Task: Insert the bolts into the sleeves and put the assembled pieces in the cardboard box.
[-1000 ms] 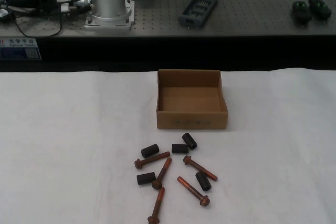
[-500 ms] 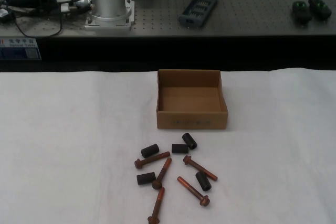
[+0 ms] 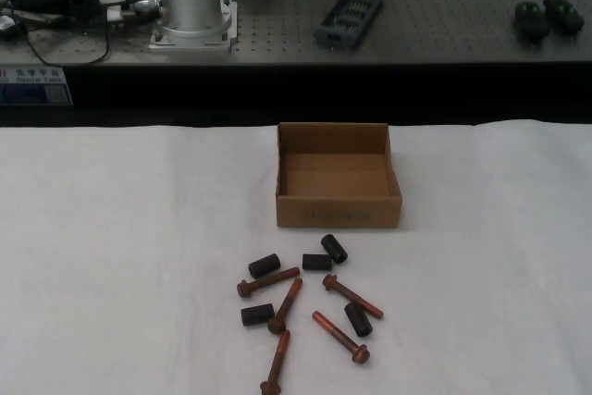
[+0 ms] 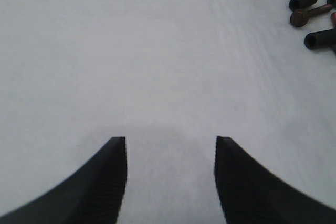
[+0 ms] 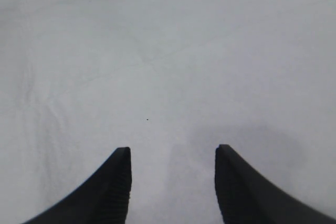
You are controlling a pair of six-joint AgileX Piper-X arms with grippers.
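Five copper-coloured bolts [image 3: 268,282] and five black sleeves [image 3: 264,265] lie scattered in the lower centre of the high view, on the white cloth [image 3: 111,256] that covers my desk. None of the bolts sits in a sleeve yet. Just above the cluster in that frame, the cardboard box [image 3: 338,213] stands open side up, its brown floor showing. My left claw [image 4: 171,140] hangs over plain cloth with its two fingers spread apart, and a few sleeves and a bolt lie farther off. My right claw [image 5: 173,148] hovers over creased cloth, fingers likewise apart.
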